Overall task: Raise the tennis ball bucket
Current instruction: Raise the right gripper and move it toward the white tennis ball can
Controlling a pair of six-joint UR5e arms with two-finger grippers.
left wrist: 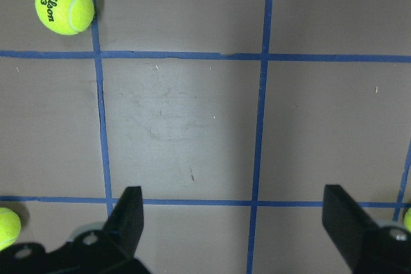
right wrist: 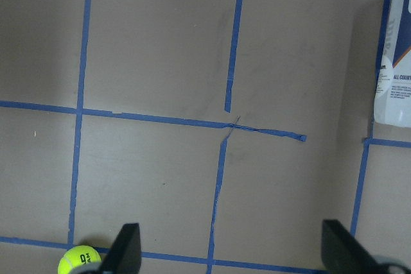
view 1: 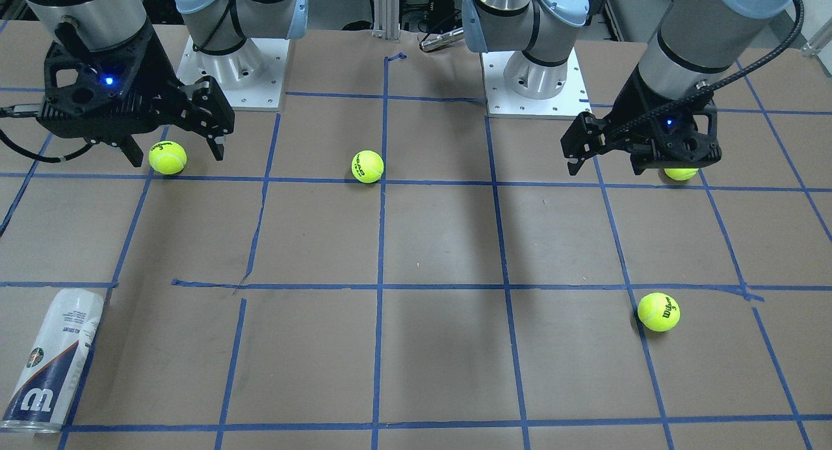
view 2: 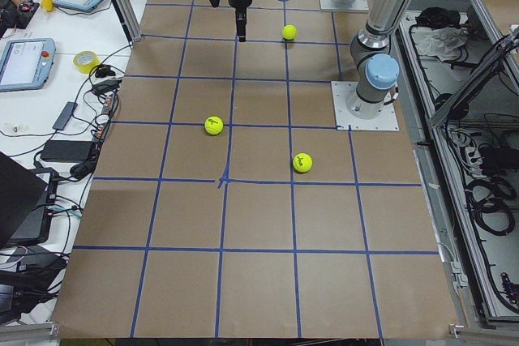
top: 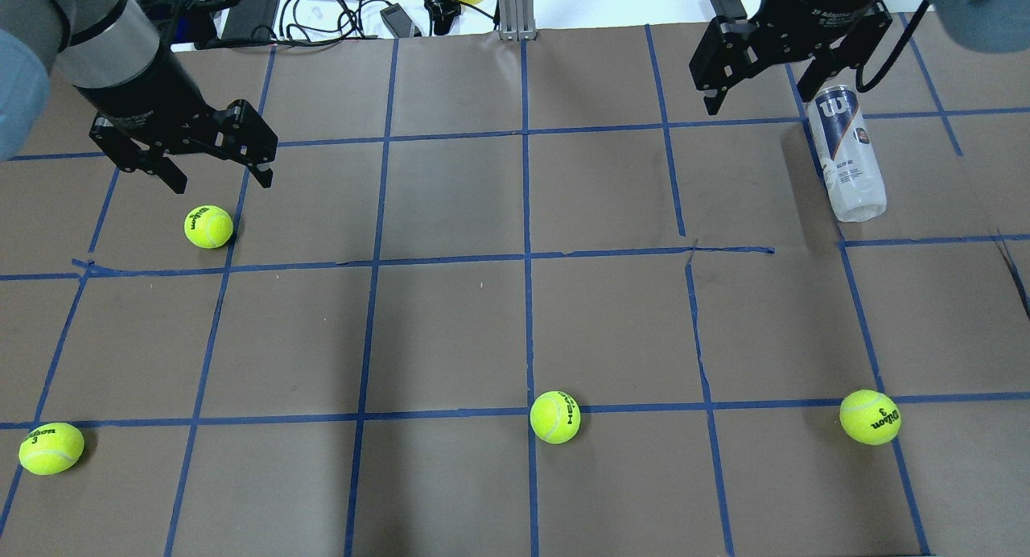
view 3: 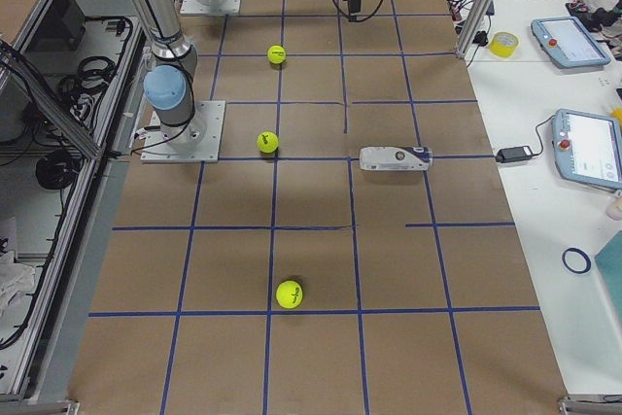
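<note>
The tennis ball bucket (top: pixel 845 158) lies on its side on the surface (top: pixel 451 332). Seemingly empty thin plastic: likely light, slick, rolls easily; pinch across its middle. The right pincer (right wrist: pixel 232 251) hangs spread beside it; the left pincer (left wrist: pixel 234 222), also spread, well apart. Nearest tennis ball (top: pixel 869 417) leaves it ample room.
</note>
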